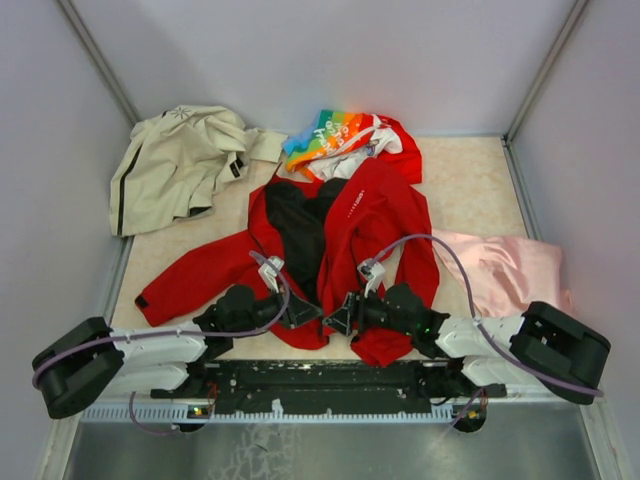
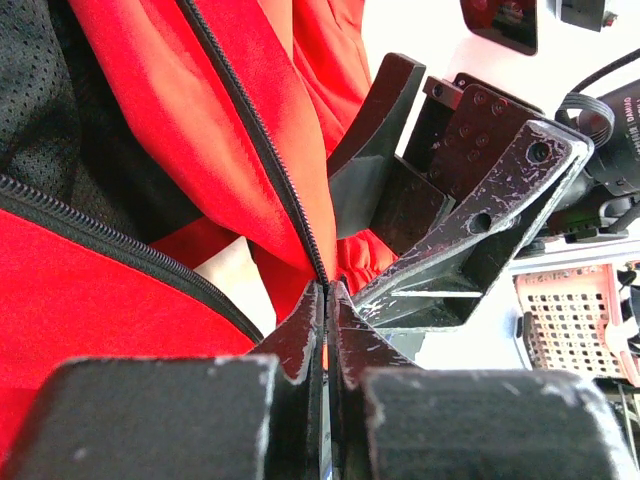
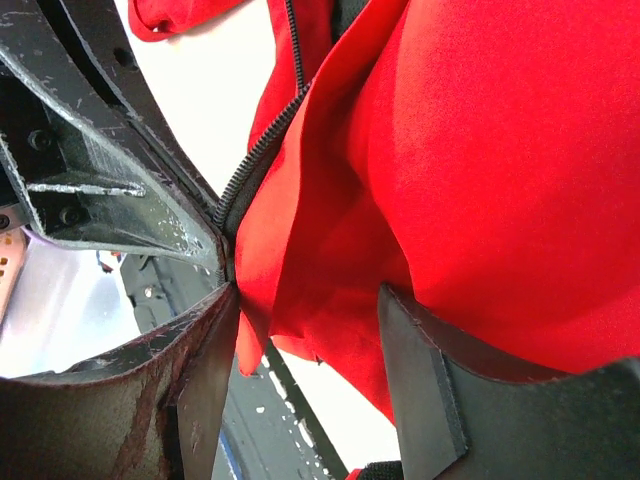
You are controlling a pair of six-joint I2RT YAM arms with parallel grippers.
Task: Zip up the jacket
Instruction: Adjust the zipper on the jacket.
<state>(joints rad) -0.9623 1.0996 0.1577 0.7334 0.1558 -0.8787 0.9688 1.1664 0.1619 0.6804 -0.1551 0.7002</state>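
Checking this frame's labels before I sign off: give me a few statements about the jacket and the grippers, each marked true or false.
1. The jacket lies unzipped, its black lining showing. True.
2. The left gripper is open. False: it is shut on the jacket's zipper edge.
3. The right gripper has its jaws apart, with red cloth between them. True.
4. The beige jacket lies on the right. False: it lies at the far left; a pink cloth lies on the right.
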